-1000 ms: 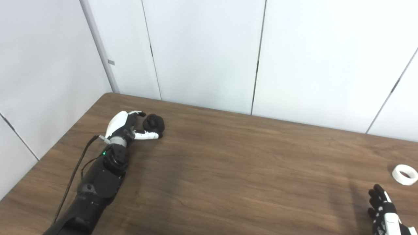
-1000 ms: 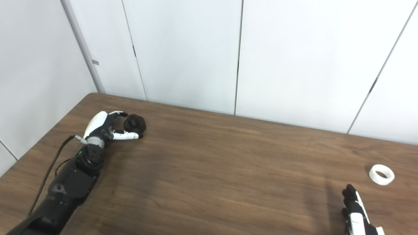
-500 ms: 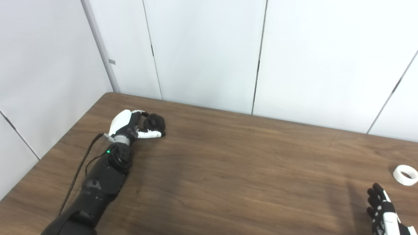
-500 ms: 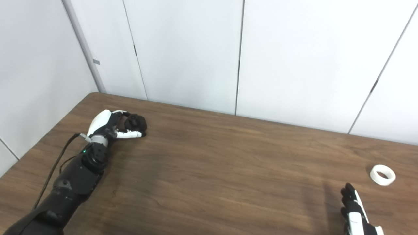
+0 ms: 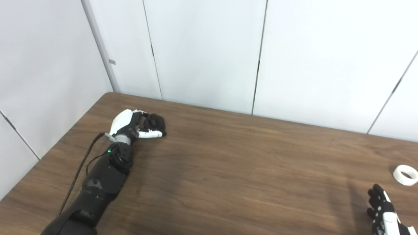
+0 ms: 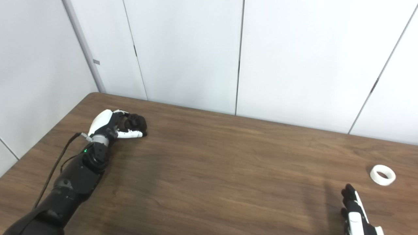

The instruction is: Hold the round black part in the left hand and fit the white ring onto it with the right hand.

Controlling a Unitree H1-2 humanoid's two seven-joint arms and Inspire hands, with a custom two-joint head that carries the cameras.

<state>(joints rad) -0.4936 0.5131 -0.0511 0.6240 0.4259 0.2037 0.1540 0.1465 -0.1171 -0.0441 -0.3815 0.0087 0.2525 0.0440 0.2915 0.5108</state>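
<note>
The left hand (image 5: pixel 130 125) lies on the table (image 5: pixel 228 169) at ten o'clock, fingers open around the round black part (image 5: pixel 155 121). The right hand (image 6: pixel 354 212), empty with fingers extended, sits at five o'clock; the white ring (image 6: pixel 382 174) lies near it at one o'clock.

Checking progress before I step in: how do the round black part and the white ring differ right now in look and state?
The round black part is dark and lumpy, at the table's far left; the white ring is pale with an open centre, at the near right. The left hand has its fingers open around the black part; the ring lies free, apart from the right hand, whose fingers are spread. Both rest on the wooden table.
</note>
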